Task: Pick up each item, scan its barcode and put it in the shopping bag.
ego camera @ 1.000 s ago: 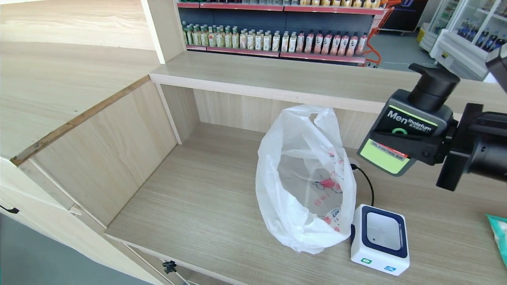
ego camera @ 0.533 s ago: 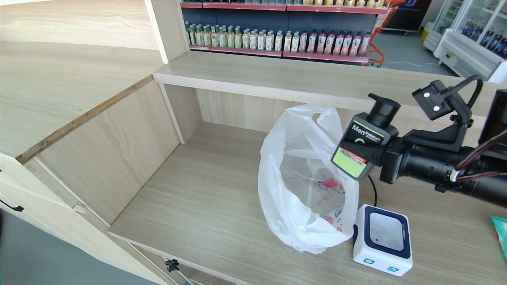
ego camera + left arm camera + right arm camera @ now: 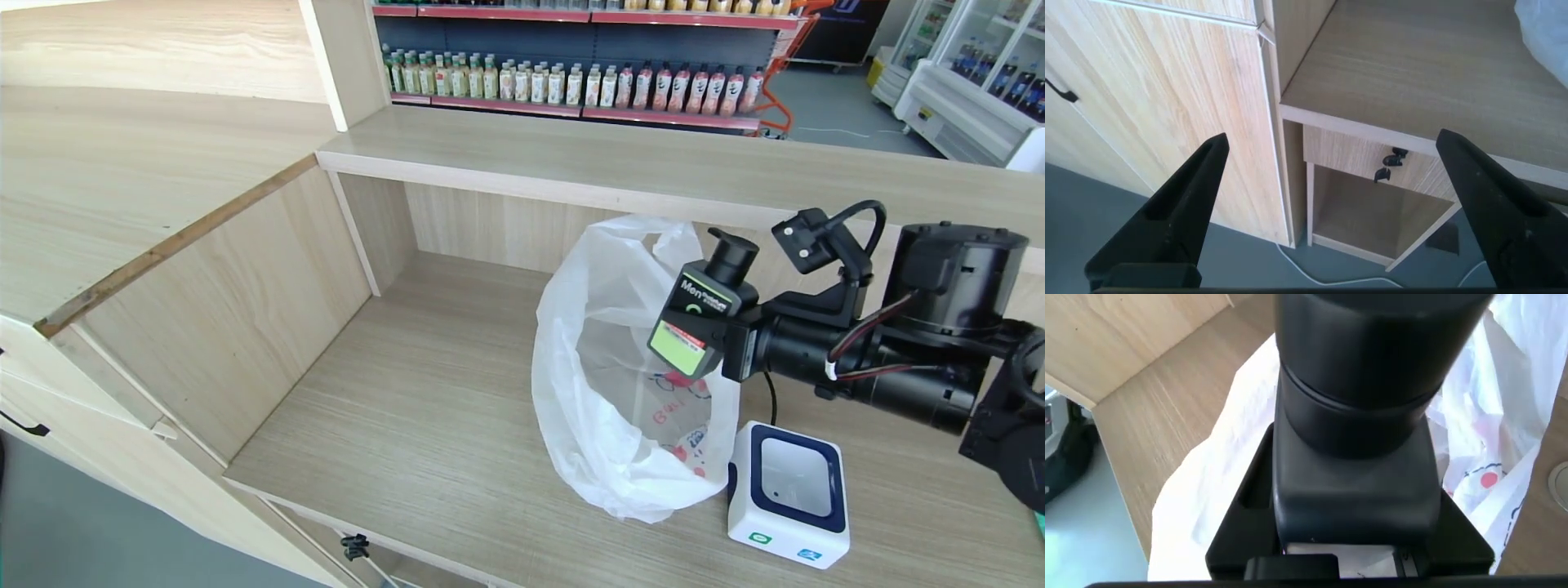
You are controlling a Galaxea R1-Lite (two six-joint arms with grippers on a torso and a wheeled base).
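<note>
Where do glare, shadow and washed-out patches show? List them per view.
Head view: the scanner window holds a pale reflection. Right wrist view: the shopping bag washes out white behind the dark bottle. Left wrist view: the left tool reads as a dark silhouette.

a shop: drink shelves [image 3: 571,82], checkout scanner [image 3: 789,493].

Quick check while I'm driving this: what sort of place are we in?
Most likely a shop checkout: a barcode scanner and an open shopping bag sit on the wooden counter, and shelves of bottled drinks line the aisle behind it.
</note>
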